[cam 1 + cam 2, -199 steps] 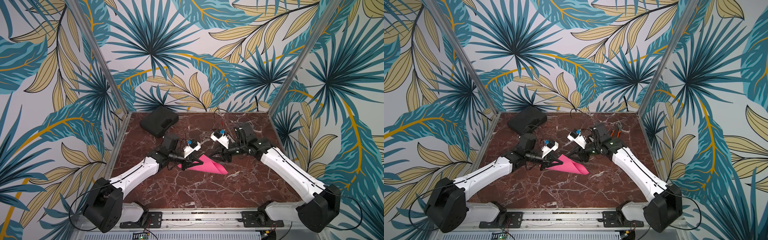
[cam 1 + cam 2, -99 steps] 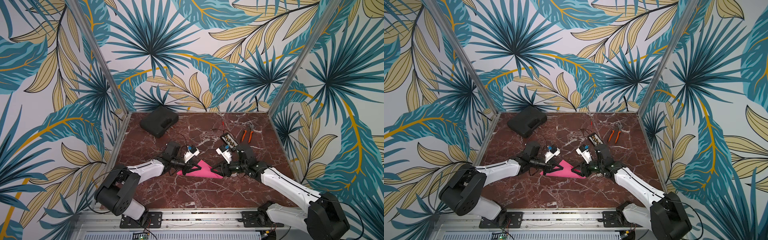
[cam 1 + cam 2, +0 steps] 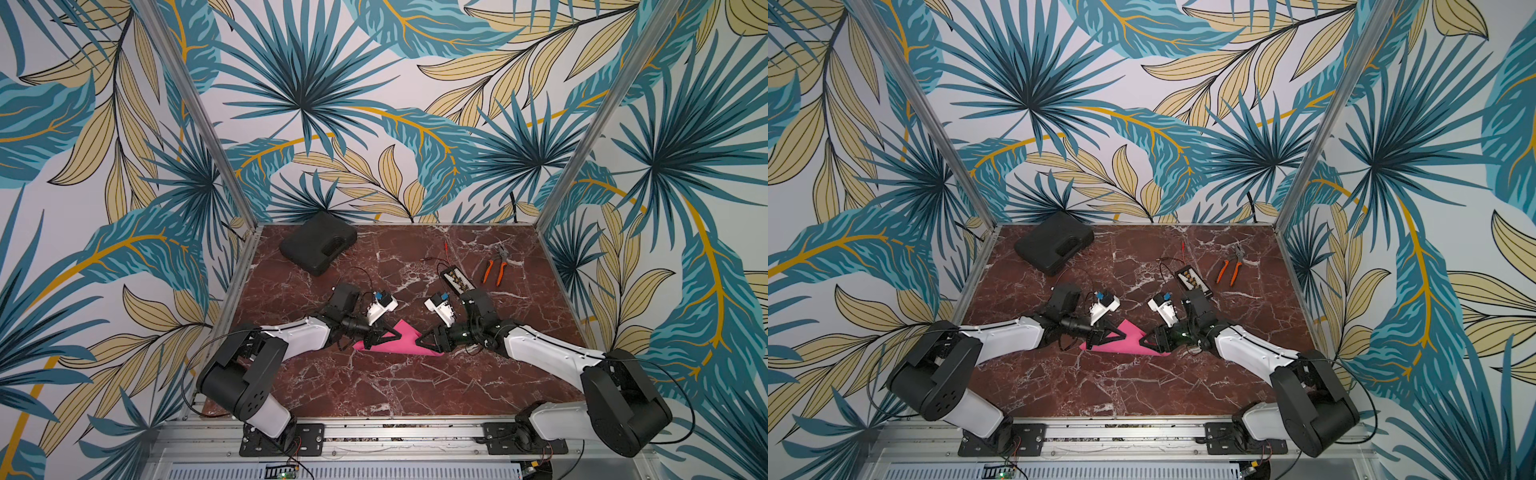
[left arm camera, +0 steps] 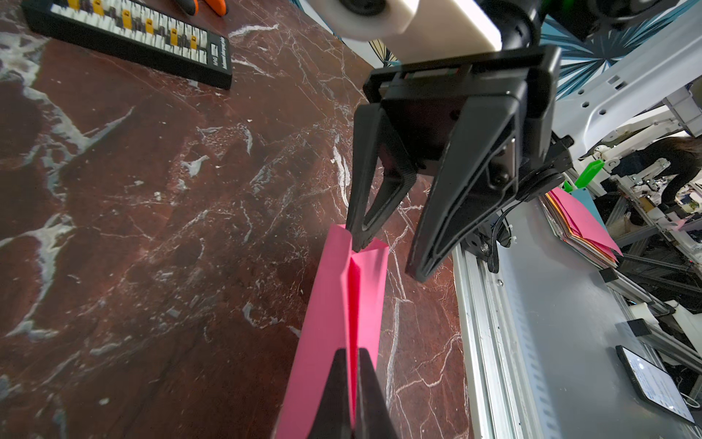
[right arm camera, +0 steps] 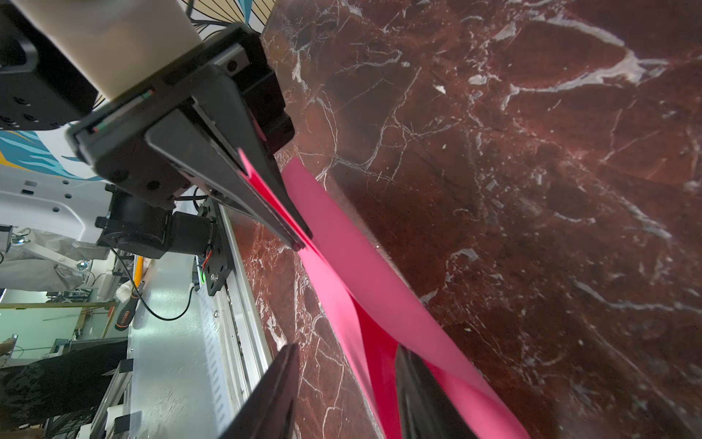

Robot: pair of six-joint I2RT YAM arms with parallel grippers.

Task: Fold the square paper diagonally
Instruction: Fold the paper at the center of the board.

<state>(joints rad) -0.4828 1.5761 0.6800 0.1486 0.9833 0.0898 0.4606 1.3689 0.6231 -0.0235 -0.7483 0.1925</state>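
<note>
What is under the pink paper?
Only the marble table shows around the pink paper. The folded sheet covers the spot right beneath it, so anything lying there cannot be seen.

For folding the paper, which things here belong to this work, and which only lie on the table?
In use: pink paper, left pincer shut on it, right pincer open at its other end.
Lying about: black case, orange pliers, connector strip.

Smooth matt square paper (image 3: pixel 401 343) on a polished, veined marble-look table (image 3: pixel 374 386).
</note>
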